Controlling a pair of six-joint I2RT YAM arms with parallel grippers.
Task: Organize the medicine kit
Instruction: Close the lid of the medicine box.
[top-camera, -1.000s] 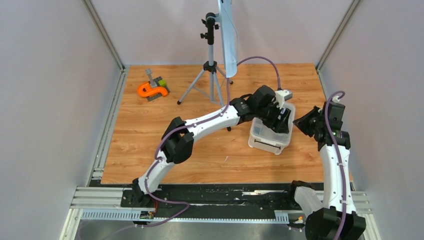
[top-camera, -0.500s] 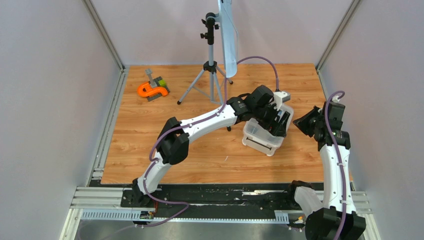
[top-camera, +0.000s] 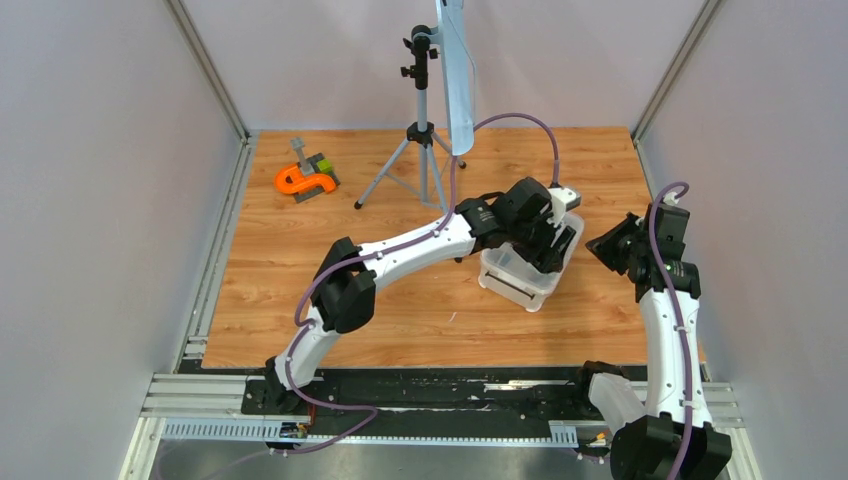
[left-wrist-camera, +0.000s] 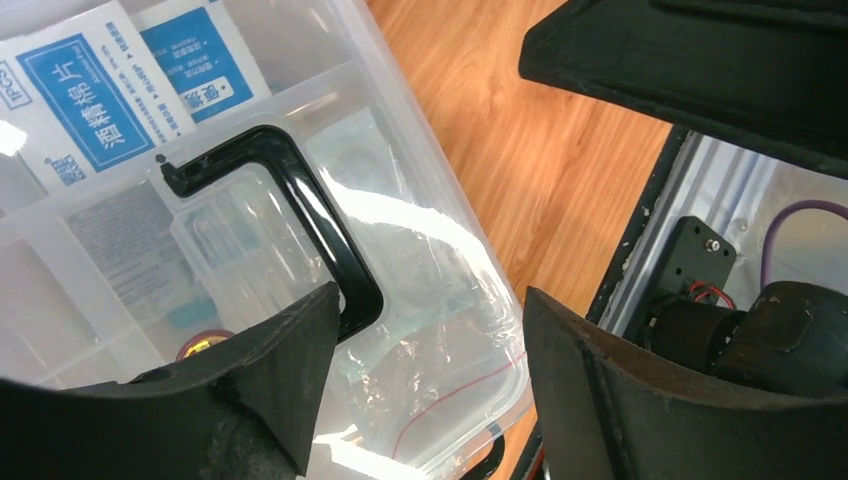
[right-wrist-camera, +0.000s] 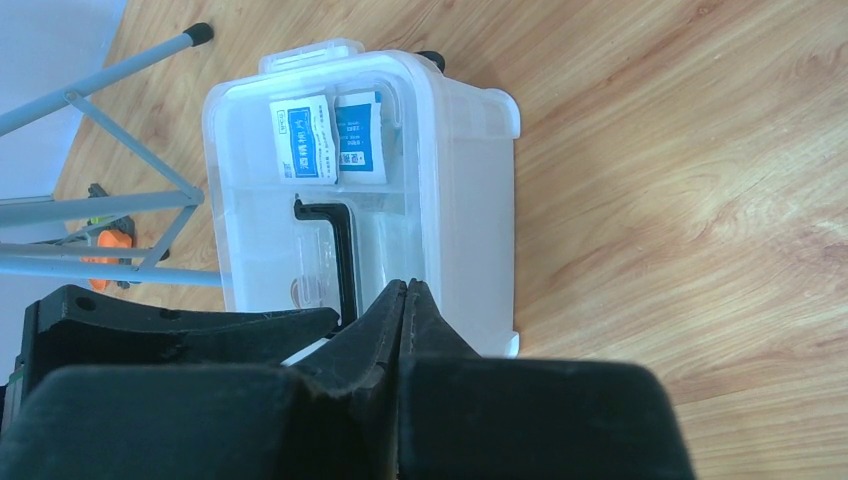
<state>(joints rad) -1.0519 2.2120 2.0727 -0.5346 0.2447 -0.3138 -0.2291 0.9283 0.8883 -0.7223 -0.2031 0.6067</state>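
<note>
Wooden table (top-camera: 300, 250); medicine kit sits right of centre, well apart from the orange-and-grey tool (top-camera: 305, 180) at the far left corner.

White tub (top-camera: 505, 278) lies skewed, one end toward the near left, the other toward the far right; clear lid (left-wrist-camera: 430, 330) is on.

Left arm reaches across from the left; left gripper (top-camera: 545, 245) hangs directly over the tub, so this arm is the nearer; claw spread wide, nothing clamped between the fingers; whether a pad touches the lid, cannot tell.

Right gripper (right-wrist-camera: 405, 300) is off the tub's right side, apart from it, fingers pressed together on nothing.

Black handle (left-wrist-camera: 320, 230) lies flat on the lid; wrist view shows its long bar slanting toward the left gripper (left-wrist-camera: 430, 300) and ending beside one finger, not centred in the gap; the other finger stands out past the tub wall, over bare wood.

Judgement: a grab at the handle needs the claw shifted toward that bar and set across it.

Blue-and-white packets (left-wrist-camera: 100, 100) lie under the lid at the end beyond the handle.
</note>
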